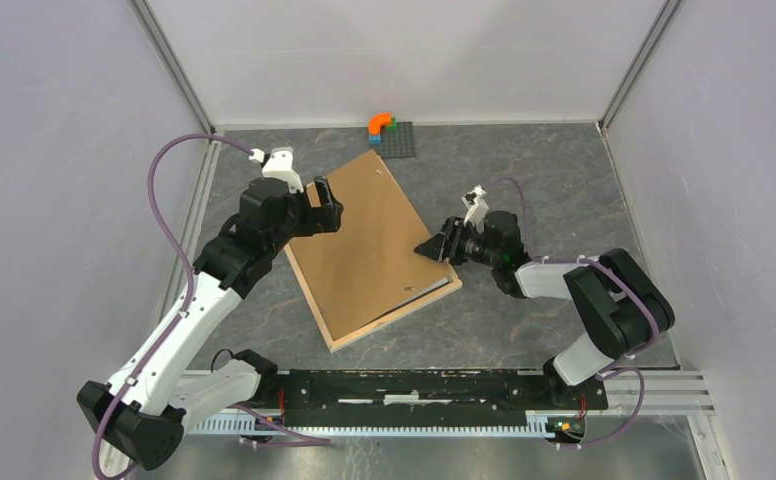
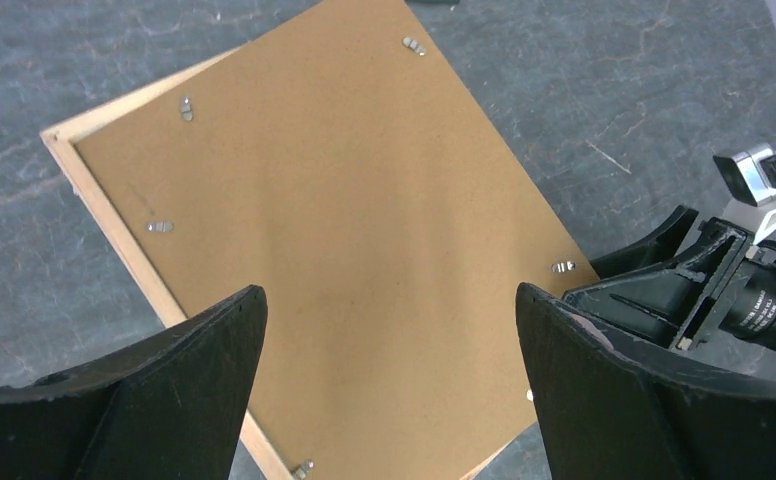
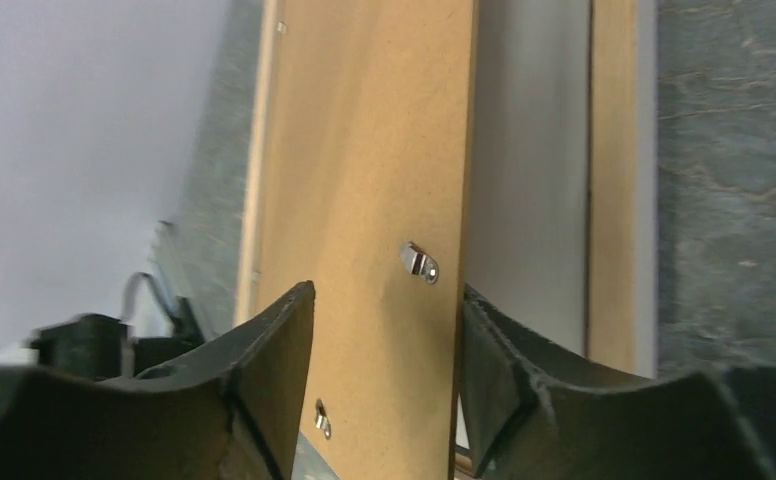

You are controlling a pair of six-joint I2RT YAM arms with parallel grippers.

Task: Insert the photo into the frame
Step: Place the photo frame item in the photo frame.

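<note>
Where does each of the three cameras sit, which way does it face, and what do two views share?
Top external: high behind the bases, facing down on the grey table; left arm and right arm flank the brown backing board in the pale wooden frame.
Left wrist: above the board, facing down; wide black jaws at bottom.
Right wrist: low, facing along the board's edge; jaws apart at bottom.
Shared: both wrist views show the board's small metal tabs.

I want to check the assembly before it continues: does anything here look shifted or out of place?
Yes. The brown backing board lies shifted on the frame. On the side by the right claw, a pale grey strip shows between the board's edge and the frame's rail, so it is not seated squarely.
</note>
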